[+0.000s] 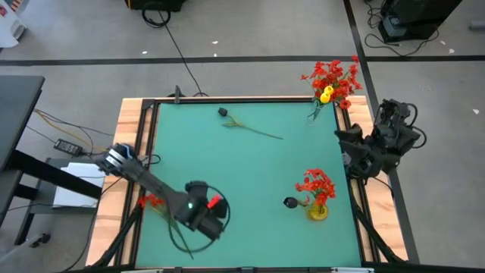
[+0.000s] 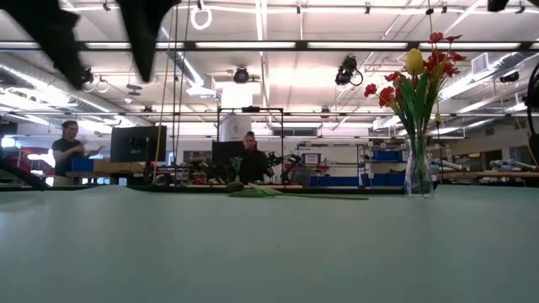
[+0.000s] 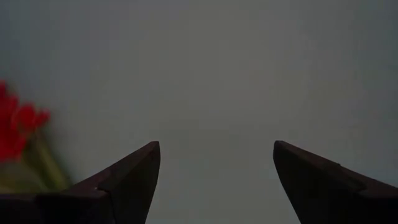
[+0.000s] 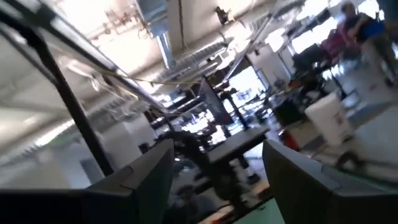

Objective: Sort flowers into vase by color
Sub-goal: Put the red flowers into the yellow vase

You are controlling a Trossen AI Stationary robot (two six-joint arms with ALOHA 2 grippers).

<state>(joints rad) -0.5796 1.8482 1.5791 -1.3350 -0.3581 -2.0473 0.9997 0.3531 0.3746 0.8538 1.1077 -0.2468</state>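
Observation:
My left gripper hangs open over the near-left part of the green table, touching nothing; in the low view it shows high above the table top. A red flower lies flat beside it near the table's left edge and shows at the side of the left wrist view. A dark-headed flower lies flat by the far edge. A clear vase in the far right corner holds red blooms and two yellow ones. A yellow vase holds red blooms and a dark head. My right gripper waits open at the right edge.
Black rails border the table. The clear vase stands tall at the far right; the lying flower is low at the far middle. People stand in the room beyond. Bare green surface lies between the two vases and my left gripper.

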